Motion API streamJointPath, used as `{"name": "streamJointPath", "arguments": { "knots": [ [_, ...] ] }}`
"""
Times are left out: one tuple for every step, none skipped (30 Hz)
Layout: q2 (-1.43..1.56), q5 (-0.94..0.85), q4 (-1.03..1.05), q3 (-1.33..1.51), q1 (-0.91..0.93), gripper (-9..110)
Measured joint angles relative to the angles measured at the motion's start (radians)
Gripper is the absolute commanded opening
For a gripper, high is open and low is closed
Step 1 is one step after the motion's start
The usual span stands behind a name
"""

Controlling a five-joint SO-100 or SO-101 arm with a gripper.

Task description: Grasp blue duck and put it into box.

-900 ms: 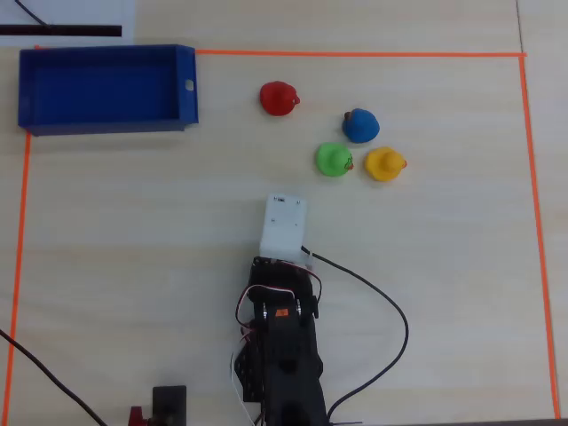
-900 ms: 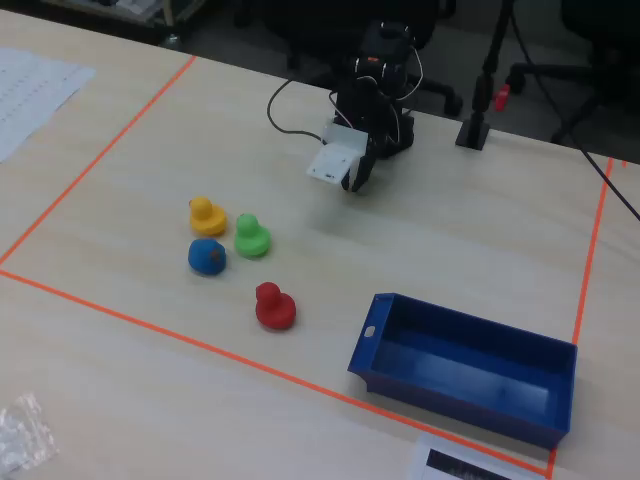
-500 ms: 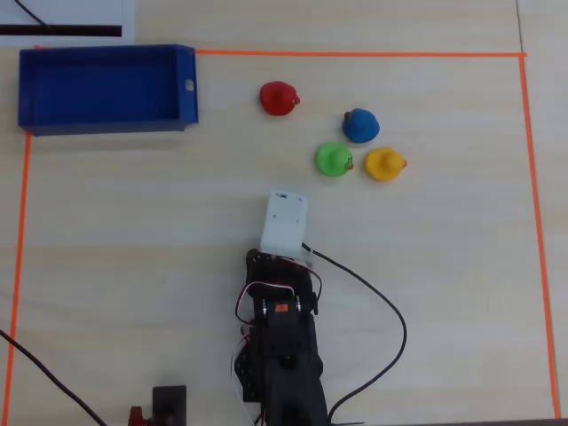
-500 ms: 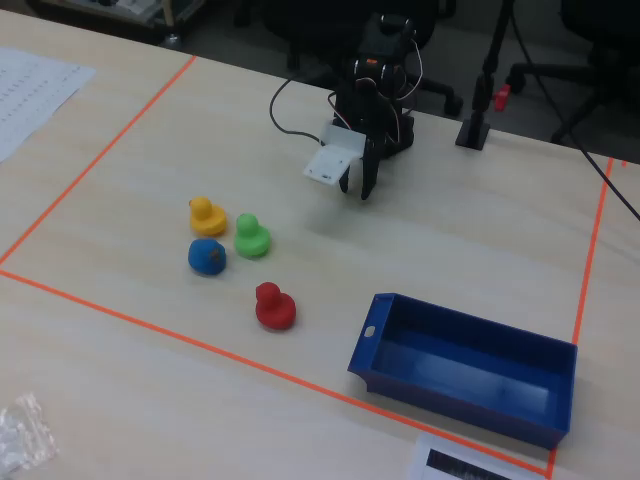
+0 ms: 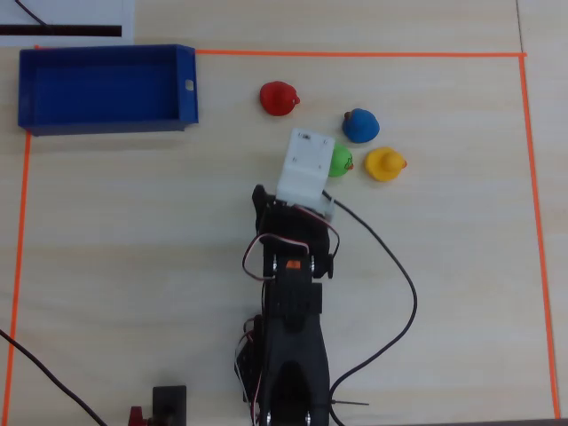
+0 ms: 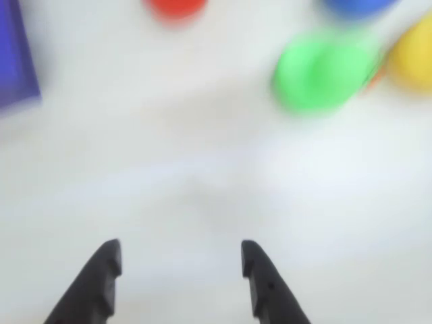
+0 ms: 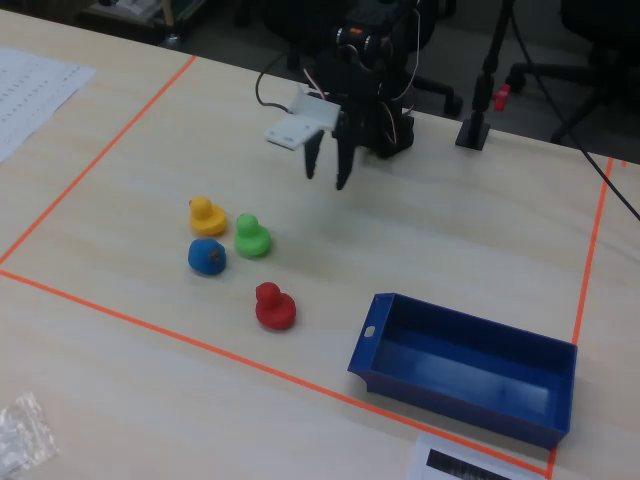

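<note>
The blue duck (image 5: 360,125) sits on the table among three other ducks; it also shows in the fixed view (image 7: 207,256) and, cut by the top edge, in the wrist view (image 6: 354,5). The dark-blue box (image 5: 186,84) lies at the top left of the overhead view, at the lower right of the fixed view (image 7: 450,400), and at the left edge of the wrist view (image 6: 17,57). My gripper (image 6: 181,260) is open and empty, held above the bare table short of the ducks (image 7: 326,170). In the overhead view the white wrist mount (image 5: 304,166) hides it.
A green duck (image 5: 343,161) lies closest to the gripper, partly under the mount. A yellow duck (image 5: 385,163) is to its right and a red duck (image 5: 279,98) is nearer the box. Orange tape (image 5: 355,54) frames the work area. A black cable (image 5: 404,284) trails right of the arm.
</note>
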Motion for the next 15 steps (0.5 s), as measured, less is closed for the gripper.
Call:
{"name": "streamJointPath", "arguments": {
  "knots": [
    [-0.071,-0.014,-0.031,-0.061,0.034,24],
    [-0.143,-0.028,-0.061,-0.121,0.067,25],
    [-0.219,-0.041,-0.092,-0.187,0.107,25],
    [-0.282,-0.054,-0.117,-0.238,0.14,25],
    [-0.348,-0.066,-0.138,-0.291,0.172,25],
    [-0.425,-0.078,-0.153,-0.356,0.209,25],
    [-0.48,-0.083,-0.161,-0.4,0.232,25],
    [-0.535,-0.089,-0.169,-0.451,0.255,25],
    [-0.595,-0.094,-0.175,-0.502,0.276,25],
    [-0.646,-0.095,-0.181,-0.541,0.293,25],
    [-0.695,-0.097,-0.189,-0.581,0.305,26],
    [-0.739,-0.098,-0.198,-0.612,0.316,28],
    [-0.781,-0.098,-0.213,-0.63,0.324,30],
    [-0.808,-0.098,-0.229,-0.635,0.324,32],
    [-0.839,-0.098,-0.247,-0.635,0.324,33]
  ]
}}
